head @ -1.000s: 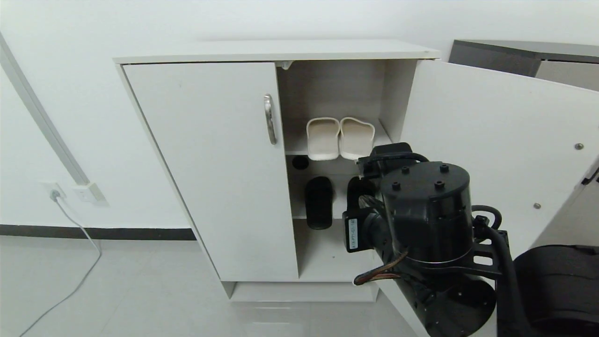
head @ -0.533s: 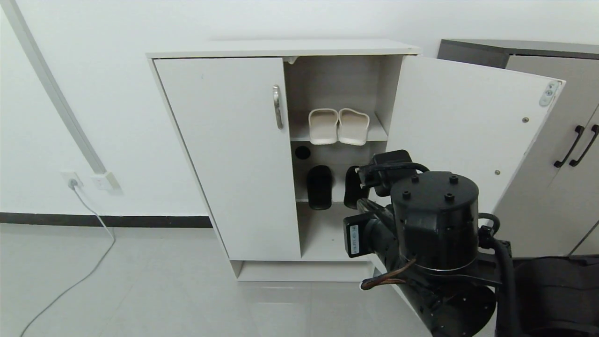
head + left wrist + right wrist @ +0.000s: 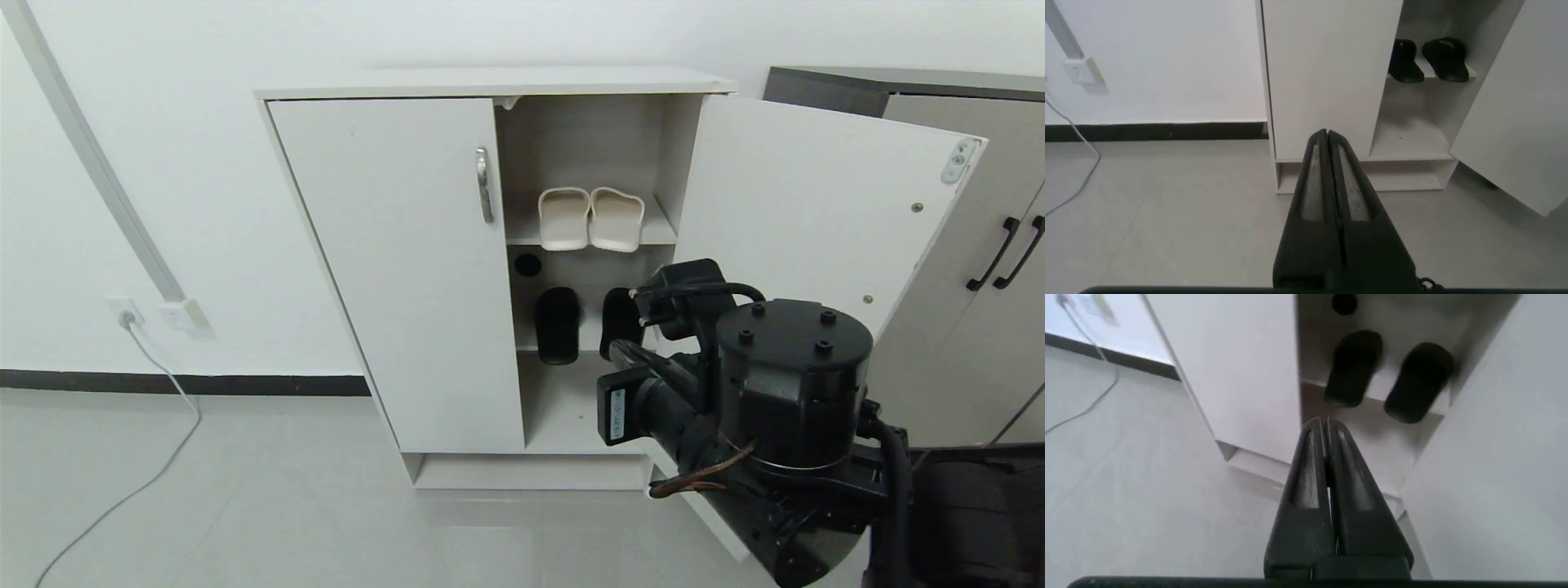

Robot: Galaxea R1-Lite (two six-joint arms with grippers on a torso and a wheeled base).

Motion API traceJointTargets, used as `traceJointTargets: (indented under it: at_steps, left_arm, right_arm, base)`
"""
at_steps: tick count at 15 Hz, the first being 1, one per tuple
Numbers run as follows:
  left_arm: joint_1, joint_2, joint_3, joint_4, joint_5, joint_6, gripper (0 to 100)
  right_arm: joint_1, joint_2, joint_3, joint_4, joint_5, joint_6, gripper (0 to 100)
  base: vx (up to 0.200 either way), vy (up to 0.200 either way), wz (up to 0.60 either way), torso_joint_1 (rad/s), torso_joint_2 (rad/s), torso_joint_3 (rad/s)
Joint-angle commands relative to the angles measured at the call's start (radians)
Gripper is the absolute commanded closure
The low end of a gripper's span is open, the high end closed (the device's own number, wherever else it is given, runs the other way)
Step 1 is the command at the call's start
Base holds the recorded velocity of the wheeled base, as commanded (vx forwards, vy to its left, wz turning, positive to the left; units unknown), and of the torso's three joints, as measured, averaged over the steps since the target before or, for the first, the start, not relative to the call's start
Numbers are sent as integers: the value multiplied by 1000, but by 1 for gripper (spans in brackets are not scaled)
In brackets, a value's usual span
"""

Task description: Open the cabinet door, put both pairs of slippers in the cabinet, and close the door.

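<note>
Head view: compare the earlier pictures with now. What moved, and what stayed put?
The camera backed away from the cabinet, shifting the whole view. The right arm edged rightward, uncovering more of the right black slipper. The cream slippers, left black slipper and open door stayed put.

The cabinet's [image 3: 490, 82] right half stands open to the front. The left door [image 3: 400, 269] is shut and blocks the other half. The right door [image 3: 800, 204] hangs wide, walling the opening's right side. 2 white slippers [image 3: 565, 219] take the top shelf and 2 black slippers [image 3: 558, 324] the middle shelf, with room above both pairs. The right arm [image 3: 792, 392] stands before the opening's lower right. The bottom bay [image 3: 563, 404] is open to the front.
</note>
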Motion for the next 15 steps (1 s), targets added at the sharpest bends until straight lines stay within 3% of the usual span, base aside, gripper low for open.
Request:
traceJointTargets:
  at_steps: [1, 3, 5, 15]
  left_arm:
    - [0, 1, 0, 0, 0, 0, 100]
    - [0, 1, 0, 0, 0, 0, 100]
    - [1, 1, 0, 0, 0, 0, 100]
    - [0, 1, 0, 0, 0, 0, 100]
  right_arm:
    - [0, 2, 20, -16, 34, -1, 100]
    - [-32, 0, 68, -60, 158, 1, 100]
    - [-49, 10, 95, -100, 212, -2, 100]
    - [-71, 45, 102, -123, 230, -16, 100]
  base:
    - [0, 0, 0, 0, 0, 0]
    - [0, 0, 0, 0, 0, 0]
    - [0, 0, 0, 0, 0, 0]
    - [0, 0, 0, 0, 0, 0]
